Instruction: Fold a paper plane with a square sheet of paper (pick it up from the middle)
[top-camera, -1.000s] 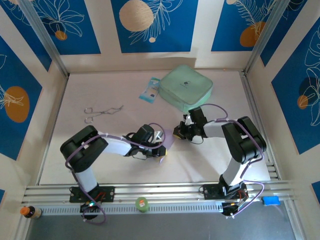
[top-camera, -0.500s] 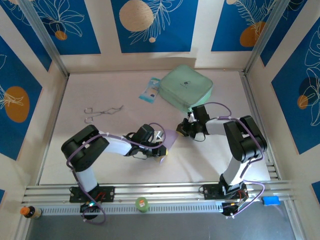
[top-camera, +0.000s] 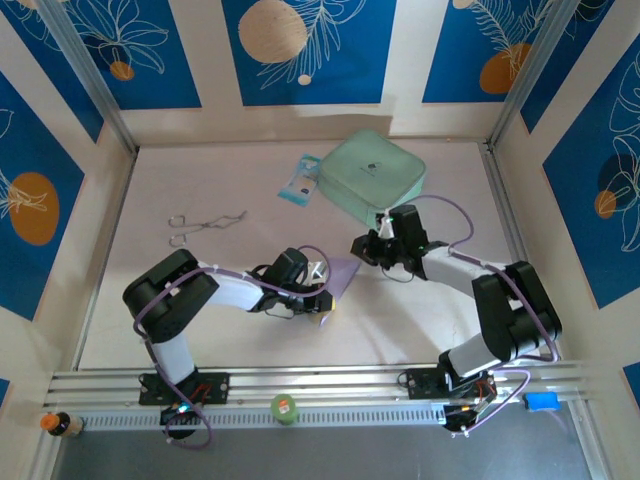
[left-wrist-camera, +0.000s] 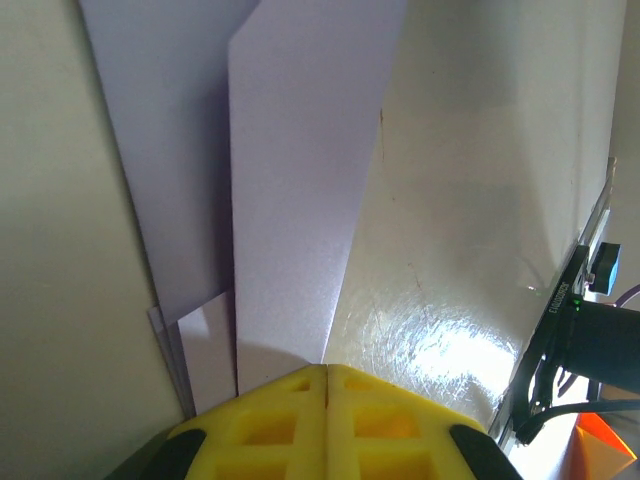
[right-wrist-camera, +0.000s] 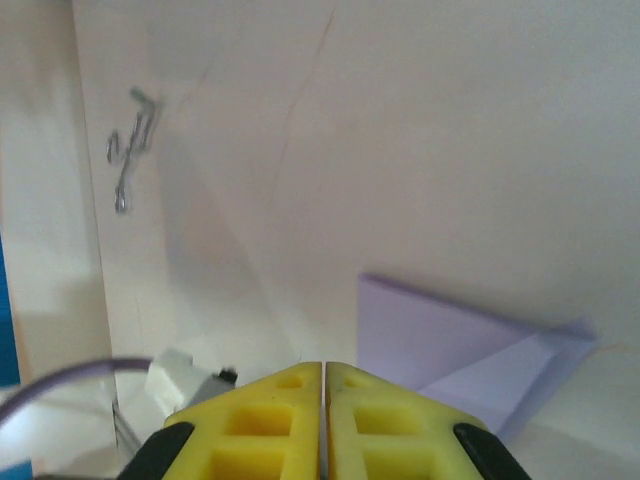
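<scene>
Your right gripper (top-camera: 362, 247) has drawn back toward the case (top-camera: 372, 175), jaws pressed together, empty. Packet (top-camera: 298, 180) and wire tool (top-camera: 205, 225) lie well apart. Your left gripper (left-wrist-camera: 327, 368) pinches the paper (top-camera: 342, 274), lying between both grippers.

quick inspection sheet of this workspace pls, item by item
surface: pale table, shiny, no spills seen
job's things: lavender sheet, creased into pointed folds, lying mid-table
clutter: blue-white packet touching mint-green case at the back; bent metal wire piece on the left
grippers: left pincer shut on the sheet's near end; right pincer shut, nothing in it, just short of the sheet
cables: purple cables looped along both arms, none lying over the sheet
surroundings: blue leaf-print panels; metal rail at the near edge carrying a green-capped item
</scene>
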